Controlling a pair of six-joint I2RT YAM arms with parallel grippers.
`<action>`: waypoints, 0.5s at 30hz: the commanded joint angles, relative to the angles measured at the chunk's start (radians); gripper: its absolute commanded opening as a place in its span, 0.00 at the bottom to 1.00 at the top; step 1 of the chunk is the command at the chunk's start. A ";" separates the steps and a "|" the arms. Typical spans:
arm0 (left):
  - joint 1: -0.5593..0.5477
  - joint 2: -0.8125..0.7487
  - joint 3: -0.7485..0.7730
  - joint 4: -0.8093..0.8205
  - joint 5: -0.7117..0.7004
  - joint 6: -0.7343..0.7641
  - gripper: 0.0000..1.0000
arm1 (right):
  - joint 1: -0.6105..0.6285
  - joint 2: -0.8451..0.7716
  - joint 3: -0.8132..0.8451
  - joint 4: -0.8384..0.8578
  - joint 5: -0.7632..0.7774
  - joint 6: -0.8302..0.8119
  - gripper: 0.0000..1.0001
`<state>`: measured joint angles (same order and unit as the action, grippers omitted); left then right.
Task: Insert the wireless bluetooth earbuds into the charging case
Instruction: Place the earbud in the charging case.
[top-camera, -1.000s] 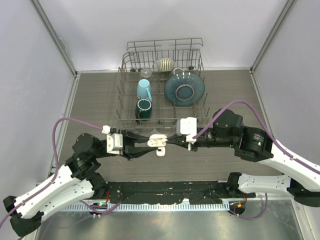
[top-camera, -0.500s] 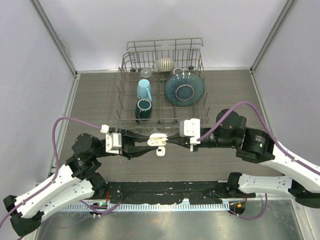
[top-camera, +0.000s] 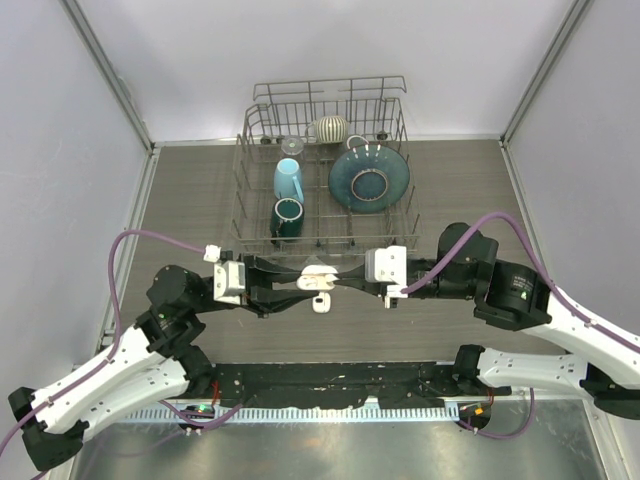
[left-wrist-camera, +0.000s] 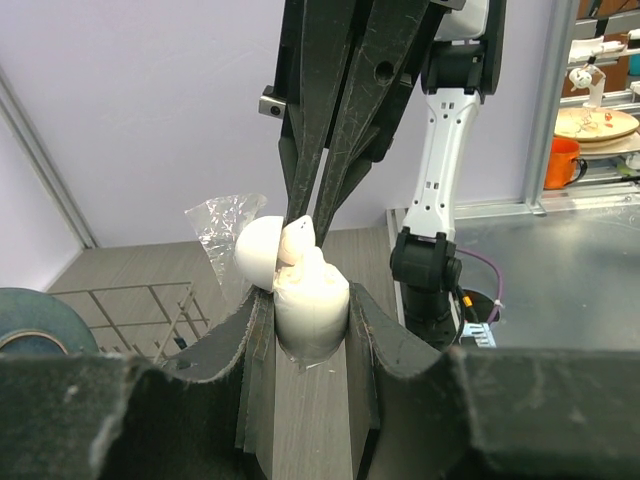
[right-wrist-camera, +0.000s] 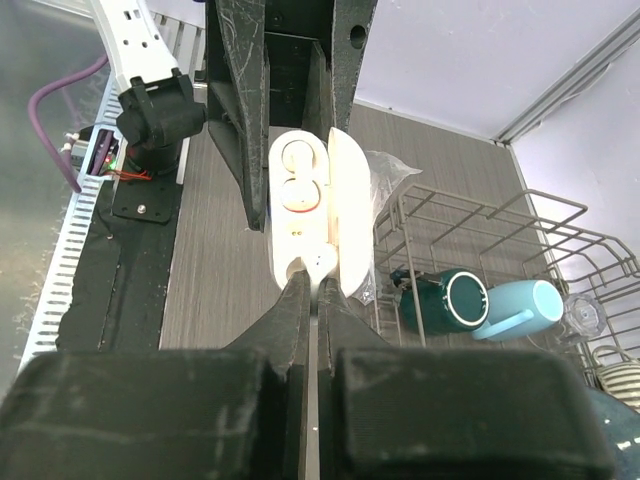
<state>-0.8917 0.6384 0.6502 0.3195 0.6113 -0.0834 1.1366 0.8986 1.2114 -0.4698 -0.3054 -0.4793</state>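
Charging case just before dish rack

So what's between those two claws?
An open case, gripped by the left claw, and an earbud pinched by the right claw at its edge; the right wrist view shows it.

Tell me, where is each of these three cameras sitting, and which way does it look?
Top external: fixed above and behind, looking down on the table and dish rack; left arm and right arm show.
Left wrist: rides the left arm, looking along the left pincer at the charging case it grips.
Right wrist: rides the right arm, looking along the right pincer, which pinches an earbud.
Shared: both wrist views show the open case, from opposite sides.
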 joint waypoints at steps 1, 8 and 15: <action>-0.004 0.007 -0.006 0.089 -0.022 -0.015 0.00 | 0.008 -0.010 -0.013 0.126 -0.023 -0.013 0.01; -0.004 0.012 -0.009 0.102 -0.018 -0.027 0.00 | 0.008 -0.004 -0.016 0.149 -0.057 -0.021 0.01; -0.004 0.021 -0.007 0.099 -0.019 -0.027 0.00 | 0.009 0.000 -0.019 0.168 -0.072 -0.028 0.01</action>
<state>-0.8917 0.6388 0.6445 0.3698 0.6029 -0.1020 1.1366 0.8833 1.1938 -0.4152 -0.3149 -0.4976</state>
